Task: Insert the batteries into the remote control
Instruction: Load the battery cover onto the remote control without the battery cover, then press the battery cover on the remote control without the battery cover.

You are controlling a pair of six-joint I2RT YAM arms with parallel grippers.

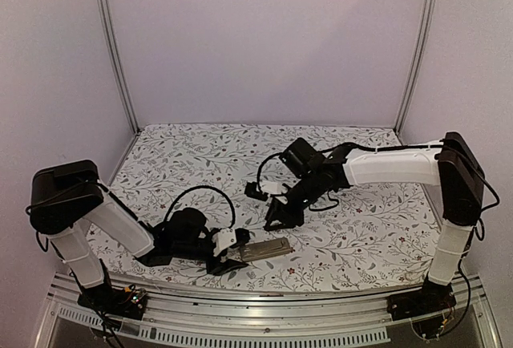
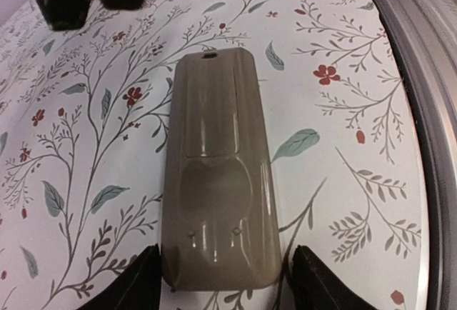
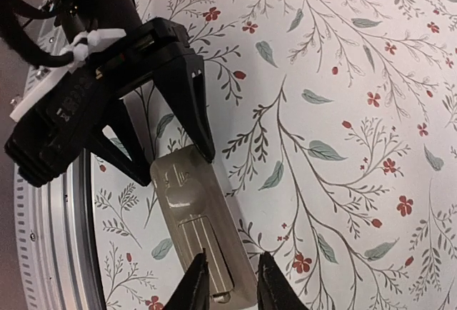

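Observation:
The remote control [image 1: 268, 248] [image 2: 214, 181] [image 3: 200, 217] lies face down on the flowered cloth near the front edge, with its greyish-tan back up. Its smooth cover panel [image 3: 207, 253] sits in place on the back. My left gripper [image 1: 232, 256] [image 2: 225, 285] is open and straddles one end of the remote. One finger touches the remote's side and a strip of cloth shows beside the other. At the opposite end, over the smooth panel, my right gripper [image 1: 280, 218] [image 3: 232, 285] stands with its fingertips [image 3: 198, 281] apart. They do not touch it. The batteries are out of view.
An aluminium rail [image 1: 240, 316] [image 2: 428, 110] [image 3: 50, 238] runs along the table's near edge, close to the remote. Plain walls with metal corner posts [image 1: 112, 43] enclose the back and sides. A black cable [image 1: 204, 192] loops above the left wrist.

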